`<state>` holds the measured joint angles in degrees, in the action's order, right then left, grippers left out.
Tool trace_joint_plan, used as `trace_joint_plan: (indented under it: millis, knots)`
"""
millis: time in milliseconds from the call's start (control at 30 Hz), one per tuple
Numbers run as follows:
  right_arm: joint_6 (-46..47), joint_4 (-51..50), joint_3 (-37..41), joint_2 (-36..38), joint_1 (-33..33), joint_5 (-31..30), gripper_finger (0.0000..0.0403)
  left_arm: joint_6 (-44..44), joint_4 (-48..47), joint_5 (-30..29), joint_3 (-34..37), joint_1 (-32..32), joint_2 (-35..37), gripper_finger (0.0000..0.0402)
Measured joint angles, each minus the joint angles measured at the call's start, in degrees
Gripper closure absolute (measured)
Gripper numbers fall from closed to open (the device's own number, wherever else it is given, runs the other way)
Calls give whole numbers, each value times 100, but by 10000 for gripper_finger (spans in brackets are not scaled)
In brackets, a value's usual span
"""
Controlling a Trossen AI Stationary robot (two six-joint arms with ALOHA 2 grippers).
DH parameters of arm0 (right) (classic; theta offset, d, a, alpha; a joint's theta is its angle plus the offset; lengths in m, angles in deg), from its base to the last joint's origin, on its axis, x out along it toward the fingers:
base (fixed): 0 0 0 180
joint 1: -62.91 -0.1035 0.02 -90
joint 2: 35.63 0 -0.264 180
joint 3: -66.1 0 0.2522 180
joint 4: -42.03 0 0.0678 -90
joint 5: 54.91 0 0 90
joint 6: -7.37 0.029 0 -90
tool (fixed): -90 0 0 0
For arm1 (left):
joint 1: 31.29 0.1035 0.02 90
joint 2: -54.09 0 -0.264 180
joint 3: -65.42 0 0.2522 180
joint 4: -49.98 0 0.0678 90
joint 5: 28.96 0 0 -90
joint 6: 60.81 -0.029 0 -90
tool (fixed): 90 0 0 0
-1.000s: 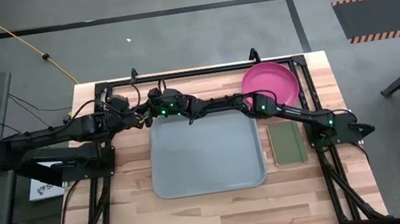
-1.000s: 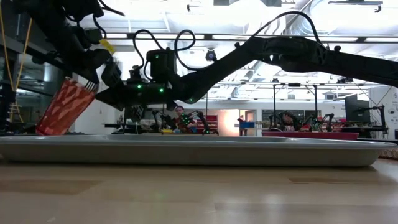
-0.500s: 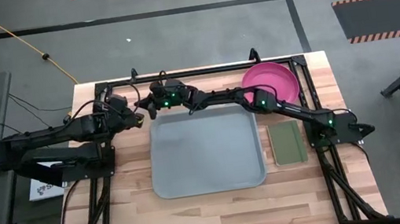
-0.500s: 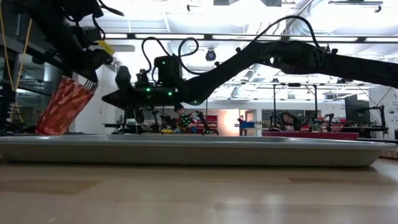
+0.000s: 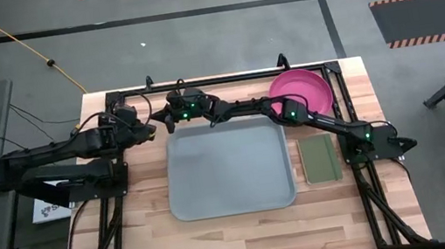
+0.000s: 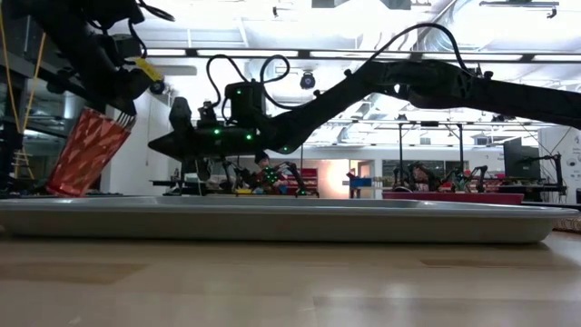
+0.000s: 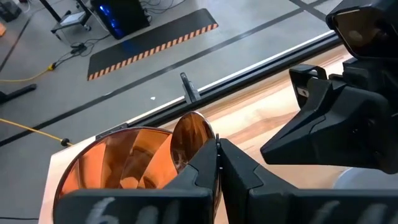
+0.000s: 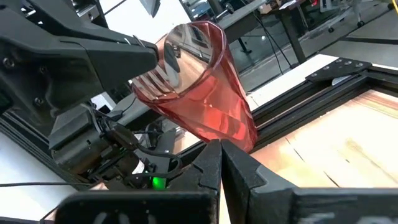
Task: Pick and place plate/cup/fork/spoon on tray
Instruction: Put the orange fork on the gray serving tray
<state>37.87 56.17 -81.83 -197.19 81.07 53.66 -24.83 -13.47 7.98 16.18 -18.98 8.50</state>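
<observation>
The translucent red-orange cup hangs tilted from my left gripper, beyond the far-left corner of the pale blue-grey tray. It also shows in the left wrist view and the right wrist view. My left gripper is shut on the cup. My right gripper is shut and empty, level, just to the right of the cup. The pink plate lies on the table at the far right. My left gripper pinches the cup's rim, one finger inside and one outside. The fingers slant down from the table's left. The cup hangs tilted below them with its mouth up. The tray's rim hides its lower end in the low view.
A dark-green rectangular pad lies right of the tray. A black metal frame runs along the table's far edge and sides. My right arm stretches across the far side of the tray.
My right gripper has drawn a little toward the table's far edge, levelling out, and has then held still. My left gripper has carried the cup slightly toward the table's left edge, still tilted.
</observation>
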Motion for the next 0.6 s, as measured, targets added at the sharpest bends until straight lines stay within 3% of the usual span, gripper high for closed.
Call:
trace_joint_plan:
  millis: [600]
  knots:
    - [-209, -373, 0, 2, -257, -235, 400, 186, -9, 26, 4, 2, 29, 401]
